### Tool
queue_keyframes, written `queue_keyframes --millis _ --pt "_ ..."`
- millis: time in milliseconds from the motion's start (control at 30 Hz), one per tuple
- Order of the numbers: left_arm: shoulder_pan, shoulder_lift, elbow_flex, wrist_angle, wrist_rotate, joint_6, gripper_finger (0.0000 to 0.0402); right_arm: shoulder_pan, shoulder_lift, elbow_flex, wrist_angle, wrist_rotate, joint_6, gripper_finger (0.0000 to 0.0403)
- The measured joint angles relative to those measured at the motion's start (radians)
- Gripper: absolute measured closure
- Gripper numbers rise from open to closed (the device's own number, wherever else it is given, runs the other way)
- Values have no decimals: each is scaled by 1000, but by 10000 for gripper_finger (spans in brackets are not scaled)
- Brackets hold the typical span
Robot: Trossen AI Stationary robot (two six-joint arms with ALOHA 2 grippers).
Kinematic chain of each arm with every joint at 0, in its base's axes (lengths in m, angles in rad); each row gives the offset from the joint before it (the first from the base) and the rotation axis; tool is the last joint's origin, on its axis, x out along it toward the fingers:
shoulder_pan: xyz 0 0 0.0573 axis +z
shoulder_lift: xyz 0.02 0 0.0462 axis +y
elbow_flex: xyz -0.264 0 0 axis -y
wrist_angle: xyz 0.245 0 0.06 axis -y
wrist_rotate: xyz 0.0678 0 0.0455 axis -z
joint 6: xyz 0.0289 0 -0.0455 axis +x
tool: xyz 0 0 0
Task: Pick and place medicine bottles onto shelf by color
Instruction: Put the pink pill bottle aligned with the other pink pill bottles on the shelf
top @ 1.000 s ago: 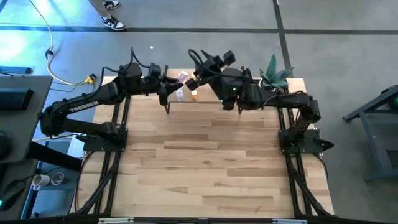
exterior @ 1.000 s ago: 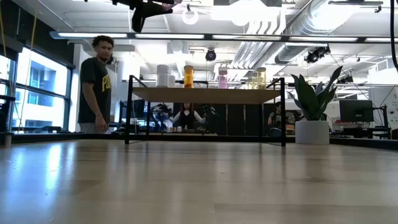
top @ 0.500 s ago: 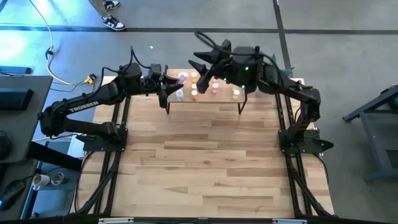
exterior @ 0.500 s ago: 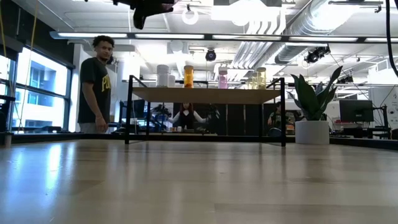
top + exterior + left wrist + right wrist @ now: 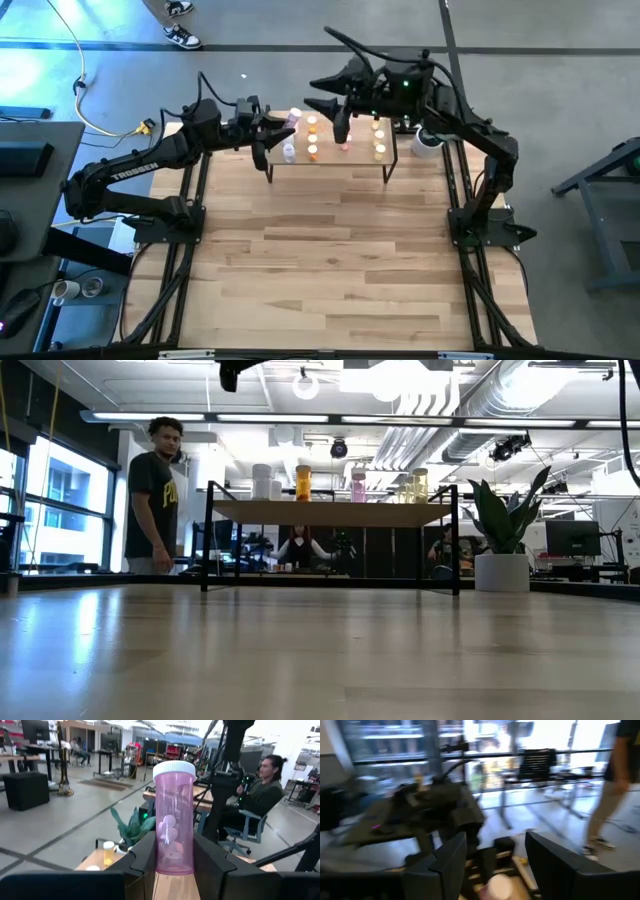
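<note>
I am holding a pink bottle [image 5: 174,817] upright in my left gripper [image 5: 174,862], its two dark fingers [image 5: 146,856] pressing on either side of the bottle's lower half while the white cap stands clear above them; in the high view this left gripper [image 5: 272,121] is sitting in the upper middle of the frame, at the left end of the shelf [image 5: 392,160]. My right gripper [image 5: 322,96] is hanging above the shelf's back edge, upper centre of the high view, with its fingers [image 5: 451,860] standing apart and nothing between them; in the right wrist view a pale round cap is showing low between them, too blurred to tell which bottle it belongs to. The shelf is standing at the far end of the bench [image 5: 330,260], and the low view is showing its light top board [image 5: 330,511] in the middle of the frame carrying a row of bottles: white bottles [image 5: 262,481] at the left, then an orange bottle [image 5: 303,482], a pink one [image 5: 358,486] and yellowish bottles [image 5: 415,485] at the right. A potted plant [image 5: 504,530] is standing to the right of the shelf, and a person [image 5: 153,495] is standing at the left of the low view beyond the bench
</note>
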Motion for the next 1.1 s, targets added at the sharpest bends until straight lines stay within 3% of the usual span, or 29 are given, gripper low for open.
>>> queue_keyframes --millis 267,533,867,1100 --pt "-1 0 0 41 24 61 310 -89 21 -17 -42 -282 -72 208" --pt "-11 4 0 87 27 95 310 -123 73 -17 -47 -368 -191 208" --pt "-49 8 0 87 -19 96 310 -137 104 -17 -40 -477 -180 208" --pt "-78 8 0 86 -41 131 310 -137 130 -17 -28 -469 -146 208"
